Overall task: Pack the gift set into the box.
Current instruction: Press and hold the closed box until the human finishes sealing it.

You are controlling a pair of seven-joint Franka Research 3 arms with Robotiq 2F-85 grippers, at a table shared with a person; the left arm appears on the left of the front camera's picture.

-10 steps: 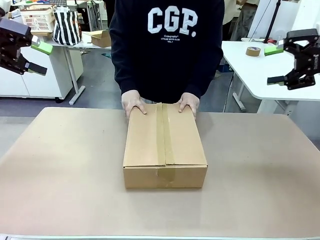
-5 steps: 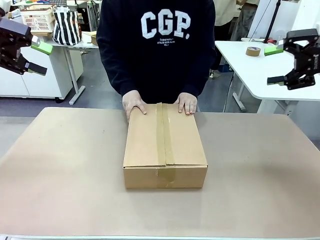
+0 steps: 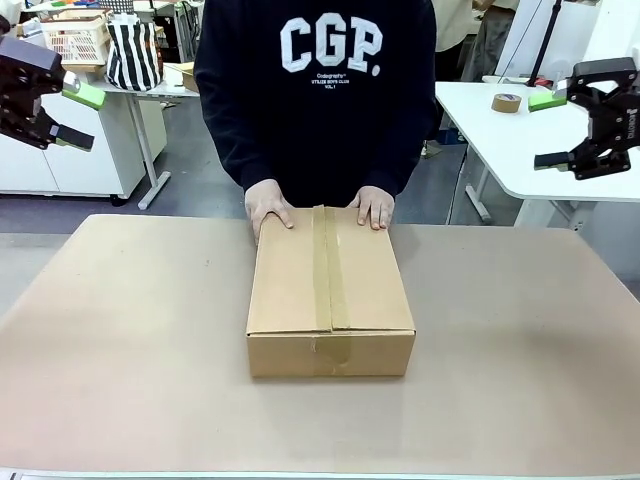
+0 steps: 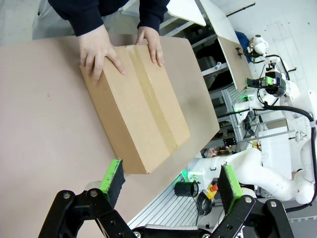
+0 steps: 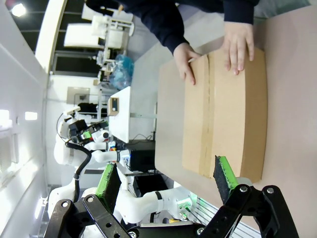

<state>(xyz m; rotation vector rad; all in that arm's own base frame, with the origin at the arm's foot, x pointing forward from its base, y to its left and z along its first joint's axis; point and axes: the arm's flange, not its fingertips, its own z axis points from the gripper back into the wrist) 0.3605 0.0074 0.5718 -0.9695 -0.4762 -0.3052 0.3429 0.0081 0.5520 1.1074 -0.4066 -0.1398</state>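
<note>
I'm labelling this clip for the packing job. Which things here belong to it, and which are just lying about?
Job: box, shut and taped; person's hands on its far end; left end effector and right end effector, both open, raised clear.
Lying about: tape roll, striped bag, basket, small carton, in the background.

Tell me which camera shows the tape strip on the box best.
The front view: the tape strip runs straight along the closed box's top and over its near face, unobstructed. Both wrist views show its top stretch, slanted or warped.
</note>
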